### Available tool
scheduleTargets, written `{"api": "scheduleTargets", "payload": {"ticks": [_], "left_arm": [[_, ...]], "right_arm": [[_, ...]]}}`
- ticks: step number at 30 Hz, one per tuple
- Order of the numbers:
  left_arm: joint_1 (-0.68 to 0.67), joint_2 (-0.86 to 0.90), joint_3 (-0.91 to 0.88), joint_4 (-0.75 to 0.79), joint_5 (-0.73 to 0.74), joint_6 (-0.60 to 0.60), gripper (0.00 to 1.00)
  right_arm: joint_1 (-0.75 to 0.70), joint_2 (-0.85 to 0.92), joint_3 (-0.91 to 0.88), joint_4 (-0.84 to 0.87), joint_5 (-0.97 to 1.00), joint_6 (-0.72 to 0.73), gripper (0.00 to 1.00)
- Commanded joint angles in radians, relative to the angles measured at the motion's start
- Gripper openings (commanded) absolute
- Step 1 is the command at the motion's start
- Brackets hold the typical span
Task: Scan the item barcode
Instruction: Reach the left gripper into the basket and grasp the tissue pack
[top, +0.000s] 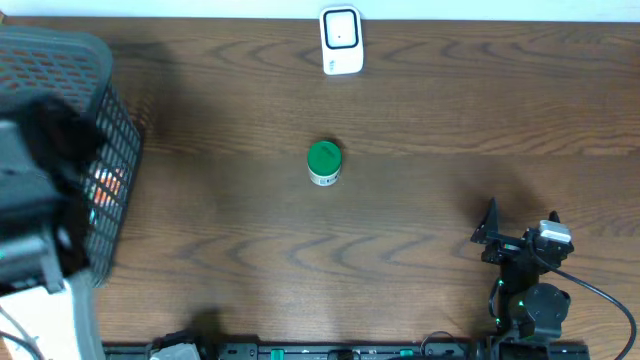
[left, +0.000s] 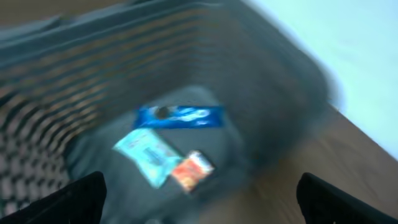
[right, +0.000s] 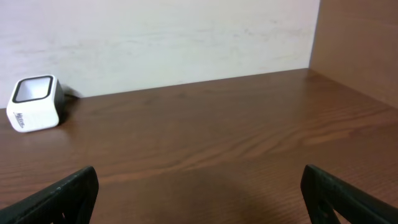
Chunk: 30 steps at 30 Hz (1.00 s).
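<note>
Brown tabletop (top: 450, 120) holds the green-lidded jar (top: 324, 162) mid-frame, well below the white scanner (top: 341, 40) at top centre, apparently unscanned; left gripper (left: 200, 180), over the basket (left: 74, 81), and right gripper (right: 199, 171) both spread empty.

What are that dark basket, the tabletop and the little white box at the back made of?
Basket: probably molded plastic, matte dark grey, judging by its open grid walls. Table: wood or wood-look laminate, brown with flowing grain, slight sheen. White box: likely smooth hard plastic, with a dark glossy window.
</note>
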Motion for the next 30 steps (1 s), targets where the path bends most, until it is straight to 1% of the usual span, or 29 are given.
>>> {"api": "scheduleTargets", "payload": {"ticks": [1,3,5,7,9,11,12,16,19,23,30], "left_arm": [[0.177,0.058,-0.015,-0.005,0.129,-0.092,0.98],[0.268,0.117,-0.017,-0.005,0.180,-0.093,0.98],[0.326,0.180,-0.018,-0.013,0.234,-0.093,0.98],[0.359,0.256,-0.020,-0.016,0.245,-0.093,0.98],[0.364,0.336,-0.022,-0.014,0.243,-0.079,0.99],[0.364,0.421,-0.026,-0.002,0.240,-0.089,0.91],[0.364,0.455,-0.028,0.000,0.240,-0.122,0.90],[0.364,0.621,-0.029,-0.001,0.241,-0.319,0.90],[0.364,0.715,-0.029,0.000,0.244,-0.401,0.90],[0.364,0.813,-0.029,0.018,0.240,-0.407,0.90],[0.364,0.898,-0.032,0.073,0.232,-0.407,0.90]], "right_arm": [[-0.007,-0.005,-0.001,-0.004,-0.005,0.006,0.99],[-0.007,-0.005,-0.001,-0.004,-0.005,0.005,0.99],[-0.007,-0.005,-0.001,-0.004,-0.005,0.006,0.99],[-0.007,-0.005,-0.001,-0.004,-0.005,0.006,0.99],[-0.007,-0.005,-0.001,-0.004,-0.005,0.006,0.99],[-0.007,-0.005,-0.001,-0.004,-0.005,0.005,0.99],[-0.007,-0.005,-0.001,-0.004,-0.005,0.006,0.99],[-0.007,-0.005,-0.001,-0.004,-0.005,0.005,0.99],[-0.007,-0.005,-0.001,-0.004,-0.005,0.006,0.99],[-0.007,-0.005,-0.001,-0.004,-0.005,0.005,0.99],[-0.007,-0.005,-0.001,-0.004,-0.005,0.006,0.99]]}}
